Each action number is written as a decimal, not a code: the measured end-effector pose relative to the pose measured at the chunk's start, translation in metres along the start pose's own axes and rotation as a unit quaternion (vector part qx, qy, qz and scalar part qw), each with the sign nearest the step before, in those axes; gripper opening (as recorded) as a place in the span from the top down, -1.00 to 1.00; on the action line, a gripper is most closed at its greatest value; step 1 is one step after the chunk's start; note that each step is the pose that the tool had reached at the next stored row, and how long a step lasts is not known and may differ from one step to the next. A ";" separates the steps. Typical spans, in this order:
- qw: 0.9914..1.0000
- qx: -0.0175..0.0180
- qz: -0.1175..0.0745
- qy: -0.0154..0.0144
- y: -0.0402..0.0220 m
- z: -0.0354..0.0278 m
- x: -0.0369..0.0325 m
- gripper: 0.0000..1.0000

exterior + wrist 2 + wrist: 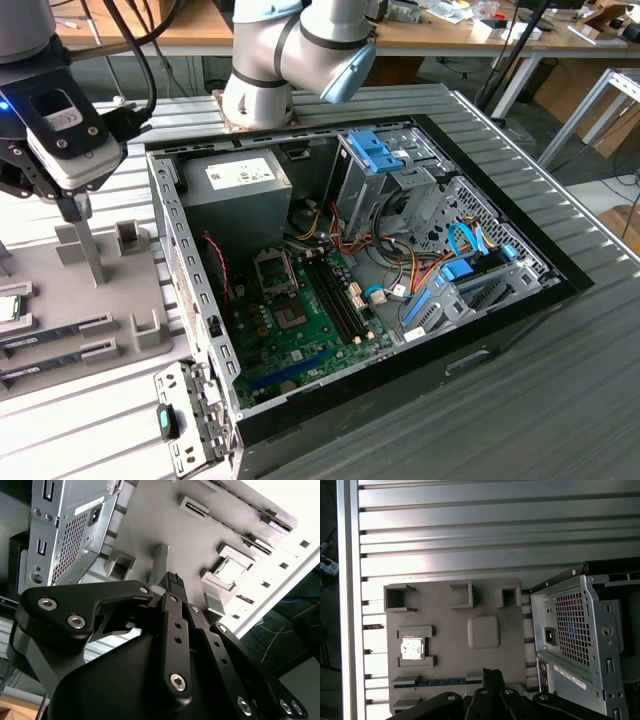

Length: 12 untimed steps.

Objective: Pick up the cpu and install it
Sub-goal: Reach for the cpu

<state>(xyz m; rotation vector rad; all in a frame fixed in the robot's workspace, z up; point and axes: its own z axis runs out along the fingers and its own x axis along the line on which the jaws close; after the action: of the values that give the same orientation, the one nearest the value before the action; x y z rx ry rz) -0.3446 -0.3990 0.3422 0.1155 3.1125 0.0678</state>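
The cpu [8, 308] is a small silvery square chip lying flat in a recess of the grey holder tray [110, 290], at the exterior view's left edge. Both wrist views show the cpu [230, 571] [412, 648] seated between low grey tabs. My gripper [76, 208] hangs above the tray, over an upright grey post [86, 246], a short way to the exterior view's right of the cpu and apart from it. Its black fingertips [173, 579] [491, 673] look pressed together, holding nothing. The open computer case [190, 300] holds the green motherboard [300, 335] with its socket [272, 270].
Long dark memory sticks [55, 330] lie in tray slots below the cpu. A grey power-supply box [240, 190] fills the case's back corner, with drive bays [390, 170] and coloured cables [440, 275] beside it. The case's perforated rear wall [575, 630] stands close to the tray.
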 end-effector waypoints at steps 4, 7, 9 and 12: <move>1.000 0.000 0.000 0.000 -0.0001 0.0004 0.0004 0.79; 1.000 0.000 0.000 0.000 -0.0001 0.0007 0.0010 0.79; 1.000 0.000 0.000 0.000 -0.0002 0.0007 0.0018 0.79; 1.000 0.000 0.000 0.000 -0.0002 0.0009 0.0028 0.79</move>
<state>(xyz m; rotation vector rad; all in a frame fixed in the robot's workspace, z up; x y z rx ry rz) -0.3473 -0.3990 0.3413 0.1156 3.1126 0.0677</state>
